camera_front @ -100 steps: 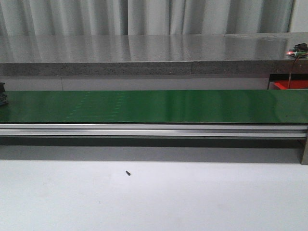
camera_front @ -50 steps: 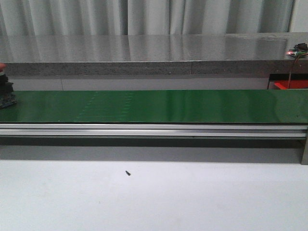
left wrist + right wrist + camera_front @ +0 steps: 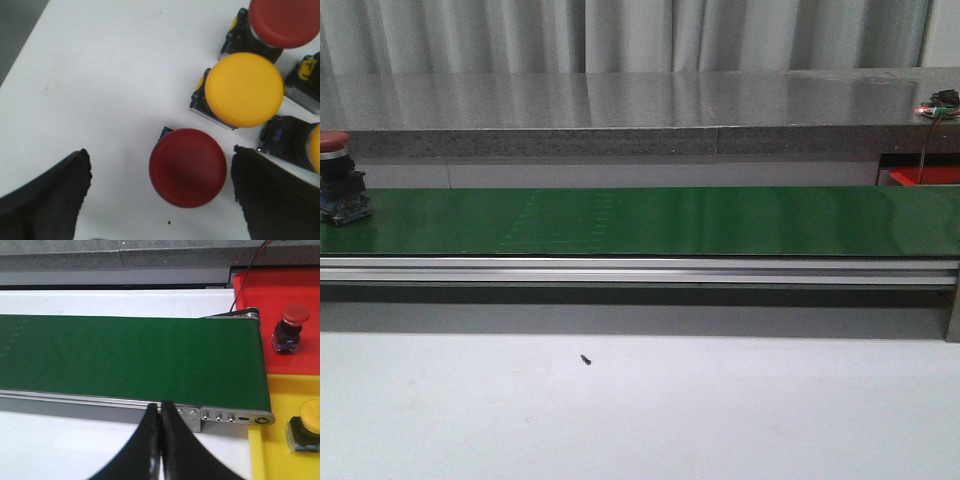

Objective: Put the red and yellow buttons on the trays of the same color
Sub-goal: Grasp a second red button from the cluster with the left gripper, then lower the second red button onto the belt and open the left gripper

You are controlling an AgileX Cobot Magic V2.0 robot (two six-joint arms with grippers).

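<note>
Starting close, at the left gripper (image 3: 161,157), hanging over a white table (image 3: 100,75). Finding its jaws spread wide, with black fingers (image 3: 45,195) far apart and gripping nothing. Seeing the near red button (image 3: 187,167) sitting between those fingers, close to one finger, though not clearly touching either. Counting two red caps here, the second red button (image 3: 285,20) sitting farther off. Counting one whole yellow button (image 3: 244,89) between the two red ones, just beside the near one, plus a thin bit of another yellow cap (image 3: 316,147) at the edge. Noticing round, smooth, shiny caps, like mushroom tops, on dark boxy bottoms.

Moving to the right gripper (image 3: 160,412), with its jaws pressed tight together and holding nothing. Hanging just in front of a silver metal rail (image 3: 100,402). Seeing past it a flat green belt (image 3: 125,355). Counting two trays at the belt's end: a yellow tray (image 3: 275,450) nearer, a red tray (image 3: 300,285) farther. Counting one button in each: a tray yellow button (image 3: 307,427) on yellow, a tray red button (image 3: 290,327) on red.

Looking out from the front: one tiny black speck (image 3: 586,359) lying on the white table. Spotting one belt button (image 3: 338,180), red on top, standing upright on the long green belt at its far left end. Ending at a grey speckled stone counter (image 3: 620,110) and pale curtains (image 3: 620,30) behind.
</note>
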